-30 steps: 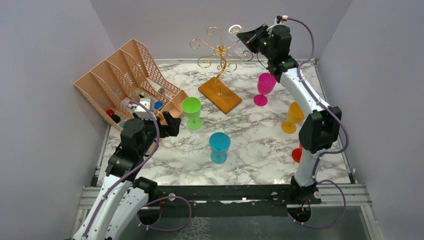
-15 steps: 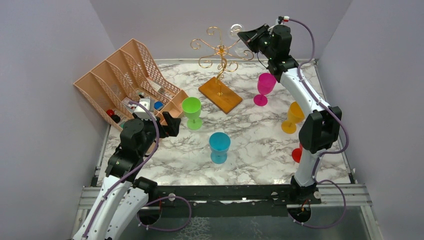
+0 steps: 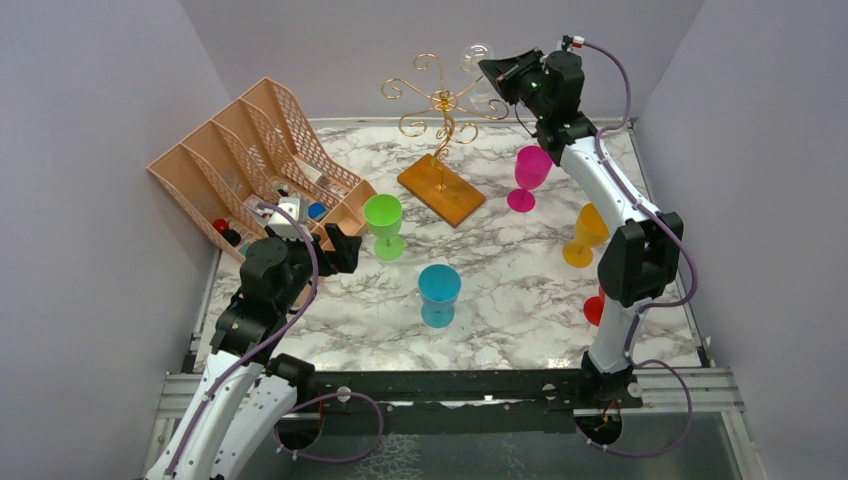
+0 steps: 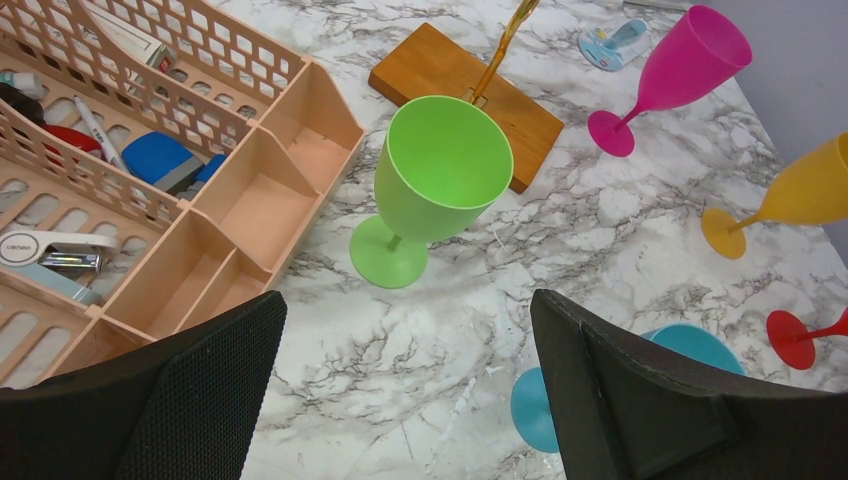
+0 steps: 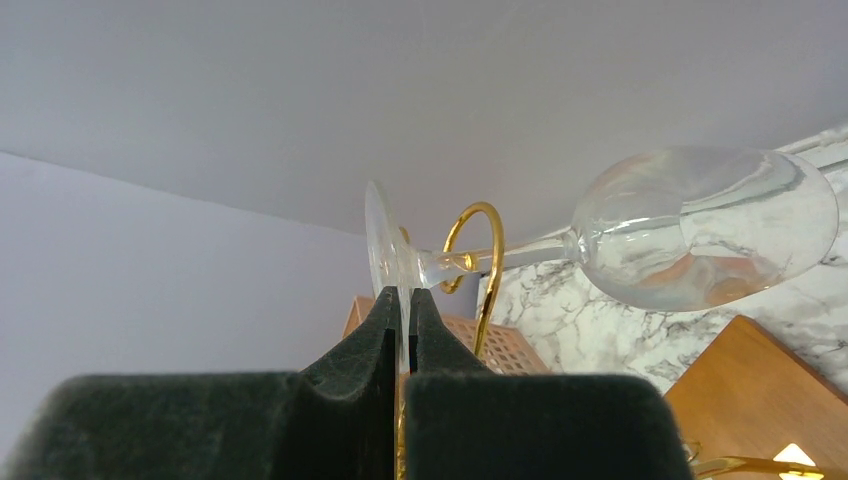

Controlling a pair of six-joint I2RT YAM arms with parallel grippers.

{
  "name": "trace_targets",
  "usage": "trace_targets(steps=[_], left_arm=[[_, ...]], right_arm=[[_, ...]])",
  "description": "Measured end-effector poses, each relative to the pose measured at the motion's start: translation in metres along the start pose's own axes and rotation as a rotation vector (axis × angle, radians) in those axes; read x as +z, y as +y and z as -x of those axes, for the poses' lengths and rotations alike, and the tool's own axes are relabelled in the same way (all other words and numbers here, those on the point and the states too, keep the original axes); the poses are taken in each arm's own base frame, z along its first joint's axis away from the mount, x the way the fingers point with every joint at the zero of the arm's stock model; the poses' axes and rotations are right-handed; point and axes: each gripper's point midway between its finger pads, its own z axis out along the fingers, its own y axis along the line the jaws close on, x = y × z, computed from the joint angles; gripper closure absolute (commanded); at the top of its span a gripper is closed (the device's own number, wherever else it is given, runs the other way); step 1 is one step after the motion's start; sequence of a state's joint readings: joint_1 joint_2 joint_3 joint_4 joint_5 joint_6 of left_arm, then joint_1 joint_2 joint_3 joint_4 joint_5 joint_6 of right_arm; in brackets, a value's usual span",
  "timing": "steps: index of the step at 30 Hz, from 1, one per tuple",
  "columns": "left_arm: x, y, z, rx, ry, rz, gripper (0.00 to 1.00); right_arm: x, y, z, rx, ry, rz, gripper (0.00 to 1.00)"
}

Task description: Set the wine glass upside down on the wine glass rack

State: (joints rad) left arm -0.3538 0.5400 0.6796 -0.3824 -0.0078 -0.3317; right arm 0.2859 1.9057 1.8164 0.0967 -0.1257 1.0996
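1. Where the overhead view looks down, the right gripper is raised at the upper right of the wine glass rack. It carries the clear wine glass level with the scroll arms. The left gripper waits well off the rack's near left, by a green goblet.
2. Left wrist view: jaws spread wide, empty. The goblet stands between them and the rack's wooden base.
3. Right wrist view: jaws pinched on the rim of the glass's foot. The glass is upside down with its stem crossing a gold curl, likely so the foot can catch and the bowl hang mouth-down. Whether it is seated cannot be told.
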Motion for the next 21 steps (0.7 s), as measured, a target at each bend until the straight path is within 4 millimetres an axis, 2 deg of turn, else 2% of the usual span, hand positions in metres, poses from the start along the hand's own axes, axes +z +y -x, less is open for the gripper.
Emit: trace_targets(steps=[8, 16, 21], left_arm=[[-0.001, 0.0, 0.001, 0.0, -0.004, -0.001, 0.01], [-0.002, -0.001, 0.002, 0.001, -0.009, -0.003, 0.01], [-0.002, -0.001, 0.002, 0.001, -0.01, -0.003, 0.01]], right_arm=[[0.001, 0.005, 0.003, 0.04, -0.014, 0.016, 0.99], [0.011, -0.009, -0.003, 0.057, -0.004, -0.004, 0.99], [0.013, -0.011, -0.004, 0.062, -0.003, -0.006, 0.97]])
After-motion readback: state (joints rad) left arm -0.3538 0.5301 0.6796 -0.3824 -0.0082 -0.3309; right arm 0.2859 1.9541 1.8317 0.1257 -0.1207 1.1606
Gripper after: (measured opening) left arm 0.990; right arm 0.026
